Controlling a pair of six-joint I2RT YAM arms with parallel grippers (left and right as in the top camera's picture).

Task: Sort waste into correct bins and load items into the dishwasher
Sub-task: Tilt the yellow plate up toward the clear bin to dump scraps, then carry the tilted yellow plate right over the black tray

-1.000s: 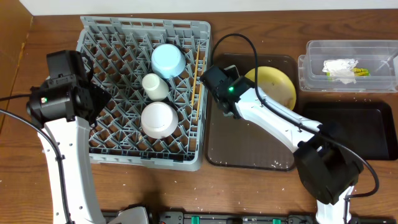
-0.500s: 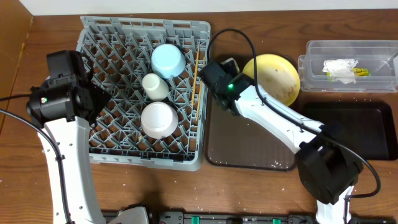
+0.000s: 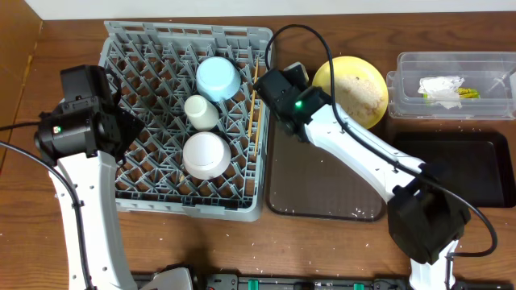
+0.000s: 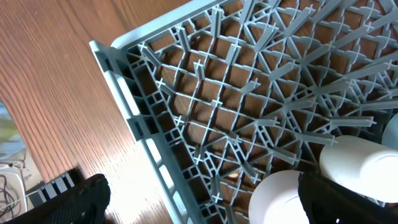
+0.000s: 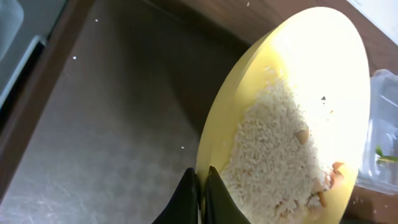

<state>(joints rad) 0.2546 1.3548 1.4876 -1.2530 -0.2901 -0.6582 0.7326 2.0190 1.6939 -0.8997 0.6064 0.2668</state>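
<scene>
- Grey plastic dish rack with a grid of pegs (image 3: 185,28) fills the left of the wooden worktop (image 3: 210,250). The left end effector (image 4: 205,199) hovers over its left edge, fingers spread wide and empty.
- Dark brown serving tray (image 3: 322,193) lies just right of the rack, under the right arm.
- Shallow black rectangular tray (image 3: 476,169) and clear plastic rectangular tub (image 3: 451,58) sit further right, the tub just beside the plate's far edge.
- Round yellow plate (image 3: 355,89) hangs tilted above the brown tray's far end, reaching from the grip toward the tub.
- Pale rice crumbs (image 5: 273,155) cling to its upturned face.
- Right end effector (image 5: 200,180) pinches the plate's rack-side rim, closed tight. It is the arm nearer both bins, so a tip to the right looks the likely next move.
</scene>
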